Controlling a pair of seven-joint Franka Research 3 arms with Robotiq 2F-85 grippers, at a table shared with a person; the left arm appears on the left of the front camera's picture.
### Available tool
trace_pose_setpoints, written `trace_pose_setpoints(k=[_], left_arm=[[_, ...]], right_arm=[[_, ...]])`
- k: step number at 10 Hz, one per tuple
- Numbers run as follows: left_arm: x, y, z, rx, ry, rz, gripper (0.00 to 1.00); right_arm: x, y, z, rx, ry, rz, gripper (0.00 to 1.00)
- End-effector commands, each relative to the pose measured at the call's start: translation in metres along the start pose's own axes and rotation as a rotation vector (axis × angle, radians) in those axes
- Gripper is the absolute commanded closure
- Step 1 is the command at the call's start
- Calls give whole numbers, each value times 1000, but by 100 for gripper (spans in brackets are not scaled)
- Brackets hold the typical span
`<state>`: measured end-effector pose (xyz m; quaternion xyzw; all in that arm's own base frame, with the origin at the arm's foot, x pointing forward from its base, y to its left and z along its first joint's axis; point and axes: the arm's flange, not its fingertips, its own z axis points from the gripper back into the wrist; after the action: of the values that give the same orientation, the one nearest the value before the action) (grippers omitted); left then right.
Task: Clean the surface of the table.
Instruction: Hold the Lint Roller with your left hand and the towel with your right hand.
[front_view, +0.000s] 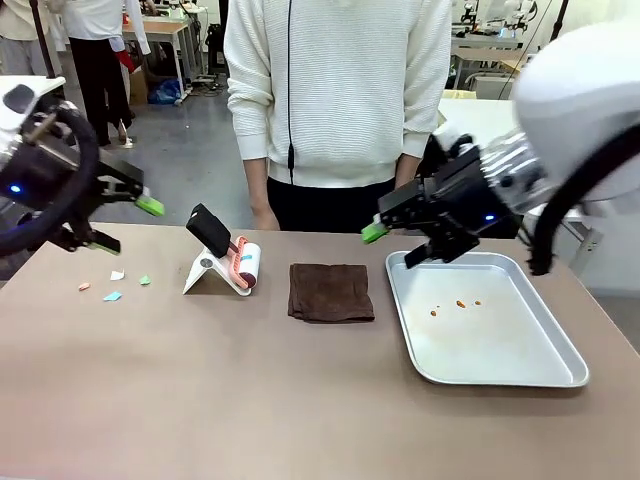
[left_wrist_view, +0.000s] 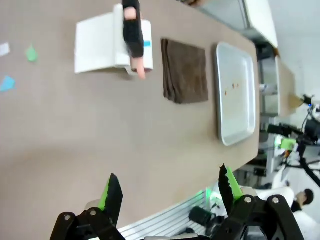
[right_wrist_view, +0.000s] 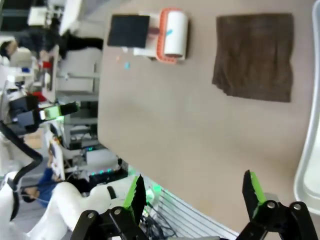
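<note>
The brown-taupe table (front_view: 200, 390) carries several small paper scraps (front_view: 113, 295) at its left, white, green, blue and orange. My left gripper (front_view: 128, 225) hovers open above that far left corner, nothing between its fingers. In the left wrist view the left gripper (left_wrist_view: 169, 185) stands open over the table (left_wrist_view: 100, 130), with the scraps (left_wrist_view: 32, 52) far off. My right gripper (front_view: 395, 246) hangs open above the tray's far left corner. The right wrist view has the right gripper (right_wrist_view: 194, 190) open over bare table (right_wrist_view: 165, 115).
A lint roller (front_view: 240, 265) with a black handle rests on a white stand left of centre. A folded dark brown cloth (front_view: 331, 292) lies in the middle. A silver tray (front_view: 530, 372) with orange crumbs (front_view: 460, 303) sits at the right. A person (front_view: 335, 100) stands at the far edge.
</note>
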<state>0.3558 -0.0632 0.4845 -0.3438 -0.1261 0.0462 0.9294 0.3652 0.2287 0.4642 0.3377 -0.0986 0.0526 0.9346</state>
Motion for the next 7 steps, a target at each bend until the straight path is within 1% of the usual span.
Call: trace_pose_setpoints(k=[1, 2, 3, 4, 6, 7], left_arm=[[3, 9, -15, 69, 48, -9, 0], [4, 11, -21, 87, 82, -17, 0], [8, 15, -25, 92, 89, -13, 0], [11, 18, -24, 79, 80, -9, 0], [18, 27, -20, 53, 72, -2, 0], [9, 24, -28, 77, 92, -4, 0]], right_arm=[[22, -2, -20, -49, 47, -44, 0], [21, -6, -32, -62, 54, -45, 0], [19, -9, -37, -51, 81, -44, 0], [17, -12, -37, -45, 79, -42, 0], [11, -19, -33, -55, 106, -34, 0], [17, -20, -42, -46, 96, -25, 0]])
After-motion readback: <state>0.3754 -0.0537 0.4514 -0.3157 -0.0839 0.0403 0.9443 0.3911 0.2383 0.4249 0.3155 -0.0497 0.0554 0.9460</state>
